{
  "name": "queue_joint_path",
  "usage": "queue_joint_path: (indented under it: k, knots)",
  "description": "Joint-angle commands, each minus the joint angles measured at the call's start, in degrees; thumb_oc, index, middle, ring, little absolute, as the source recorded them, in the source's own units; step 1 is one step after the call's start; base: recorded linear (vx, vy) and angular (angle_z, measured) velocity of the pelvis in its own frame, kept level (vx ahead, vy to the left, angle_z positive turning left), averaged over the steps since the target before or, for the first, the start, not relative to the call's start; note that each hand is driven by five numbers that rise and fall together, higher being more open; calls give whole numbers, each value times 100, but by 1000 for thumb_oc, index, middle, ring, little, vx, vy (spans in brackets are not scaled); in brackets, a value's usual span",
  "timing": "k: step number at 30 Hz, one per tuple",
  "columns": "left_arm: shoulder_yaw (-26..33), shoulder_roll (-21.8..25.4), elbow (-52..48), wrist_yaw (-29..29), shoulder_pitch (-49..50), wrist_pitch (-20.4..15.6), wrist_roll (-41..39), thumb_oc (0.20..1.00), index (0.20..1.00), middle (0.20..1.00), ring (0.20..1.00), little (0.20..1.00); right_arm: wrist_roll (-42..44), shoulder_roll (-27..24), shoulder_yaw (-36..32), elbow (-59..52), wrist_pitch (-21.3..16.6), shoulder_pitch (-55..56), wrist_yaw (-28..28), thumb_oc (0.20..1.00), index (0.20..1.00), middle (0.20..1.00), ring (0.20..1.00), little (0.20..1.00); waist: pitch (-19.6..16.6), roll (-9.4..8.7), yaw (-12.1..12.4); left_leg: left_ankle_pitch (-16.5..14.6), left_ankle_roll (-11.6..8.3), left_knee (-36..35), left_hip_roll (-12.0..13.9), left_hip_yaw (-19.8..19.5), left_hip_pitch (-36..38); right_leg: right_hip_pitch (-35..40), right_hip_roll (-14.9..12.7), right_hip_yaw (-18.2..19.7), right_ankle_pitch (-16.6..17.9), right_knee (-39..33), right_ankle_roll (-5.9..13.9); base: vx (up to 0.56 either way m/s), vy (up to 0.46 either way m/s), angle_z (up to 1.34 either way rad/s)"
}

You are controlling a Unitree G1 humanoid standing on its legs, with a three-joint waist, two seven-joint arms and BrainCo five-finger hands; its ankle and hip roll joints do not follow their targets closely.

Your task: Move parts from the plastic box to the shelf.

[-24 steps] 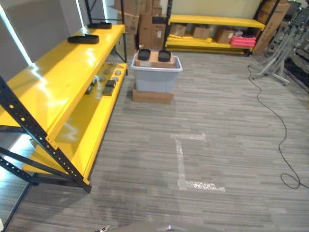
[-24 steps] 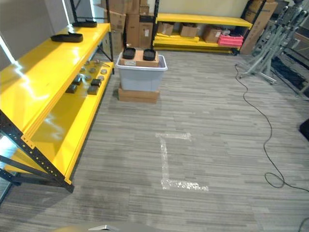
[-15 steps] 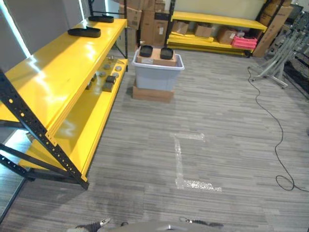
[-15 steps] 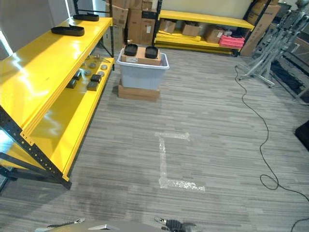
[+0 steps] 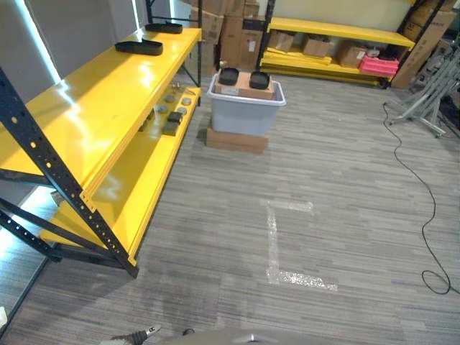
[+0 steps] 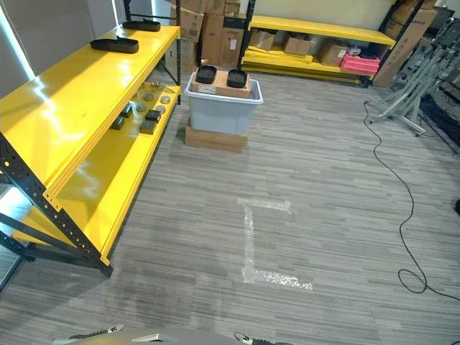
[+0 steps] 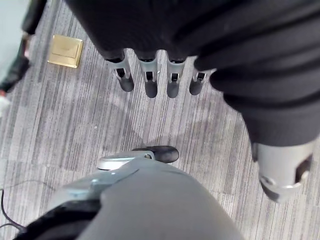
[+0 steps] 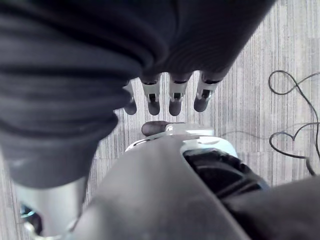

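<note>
A grey plastic box [image 5: 245, 113] stands on a flat cardboard carton on the floor ahead, with a brown carton and two black round parts [image 5: 229, 75] on top of it. To its left runs the long yellow shelf [image 5: 93, 115]; two black trays [image 5: 139, 47] lie on its upper level and several small dark parts [image 5: 172, 122] on its lower level. My left hand [image 7: 150, 80] hangs at my side over the floor, fingers straight, holding nothing. My right hand [image 8: 172, 97] hangs likewise, open and empty.
A second yellow shelf [image 5: 330, 43] with cartons and a pink pack lines the far wall. Stacked cartons [image 5: 230, 29] stand behind the box. Grey metal stands [image 5: 431, 100] and a black cable [image 5: 424, 208] lie on the right. White tape [image 5: 277, 244] marks the floor.
The whole picture has shifted: the box and shelf have slid slightly right, so the camera has moved. Nothing in the scene itself has moved.
</note>
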Motion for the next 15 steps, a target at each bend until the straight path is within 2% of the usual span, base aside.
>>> queue_joint_path:
  k: [1, 5, 9, 13, 15]
  knots:
    - [-133, -299, 569, -54, -446, -126, 362, 1000, 1000, 1000, 1000, 1000, 39, -13, -85, 522, 101, -181, -253, 1000, 1000, 1000, 1000, 1000, -17, 241, 98, -45, -80, -13, -76, 127, 137, 53, -2, -140, 93, 26, 331, 0, 0, 0]
    - [-254, -299, 502, -118, -489, -87, 432, 1000, 1000, 1000, 1000, 1000, 106, -5, -89, 488, 28, -230, -707, 1000, 1000, 1000, 1000, 1000, -7, 245, 67, -54, -72, -13, -60, 170, 155, 51, 0, -103, 104, 26, 335, 0, 0, 0]
    - [-340, -258, 456, -151, -500, -131, 580, 1000, 1000, 1000, 1000, 1000, 253, -4, -88, 404, 0, -276, -926, 1000, 1000, 1000, 1000, 1000, 9, 232, -9, -76, -41, -13, -46, 254, 175, 27, 19, 12, 118, 35, 327, 10, 19, -1]
    - [-377, -237, 428, -215, -500, -179, 752, 1000, 1000, 1000, 1000, 1000, 169, -26, -120, 387, 55, -270, -884, 1000, 1000, 1000, 1000, 1000, 54, 232, -76, -80, -21, -13, -31, 318, 190, -6, 23, 95, 124, 74, 320, 8, 56, -10]
    - [-439, -179, 395, -187, -520, -311, 662, 1000, 1000, 1000, 1000, 1000, -112, -13, -47, 385, 117, -231, -597, 1000, 1000, 1000, 1000, 1000, 153, 222, -172, -103, 24, -13, -20, 403, 231, -45, 26, 193, 119, 172, 312, 4, 102, -21]
